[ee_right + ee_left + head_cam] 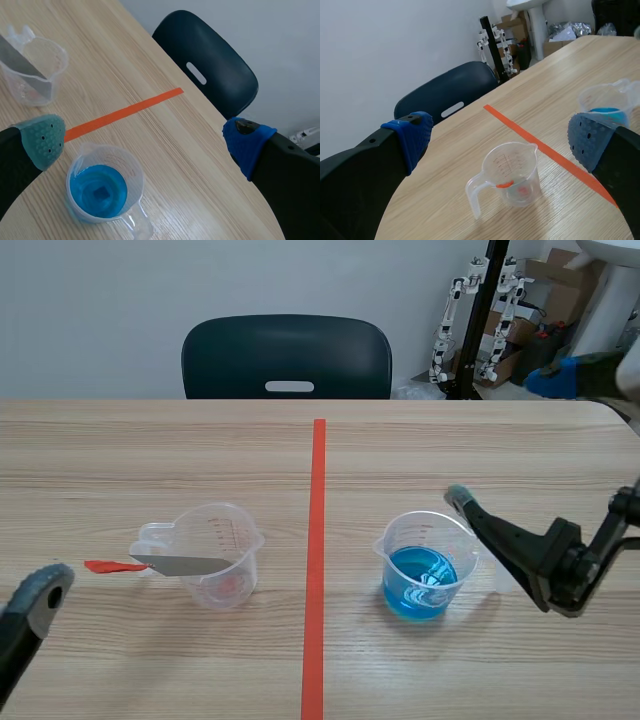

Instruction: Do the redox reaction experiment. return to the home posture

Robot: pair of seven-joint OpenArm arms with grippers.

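Note:
A clear measuring cup [215, 558] stands left of the red tape line, with a grey strip [180, 565] lying across its rim and a red end [110, 566] sticking out to the left. A second clear cup [425, 565], right of the line, holds blue liquid. My left gripper [38, 602] hovers above the table at the near left, open and empty, with the clear cup [512, 172] ahead of it. My right gripper [465, 502] hovers beside the blue cup's right rim, open; the blue cup [105, 190] lies below, near its left pad, with a small square shape in the liquid.
A dark chair [287, 358] stands behind the table's far edge. The red tape line [317, 560] runs down the table's middle. Cardboard boxes and a black stand [480, 320] are beyond the far right corner. The table's rounded right corner [625, 415] is close to the right arm.

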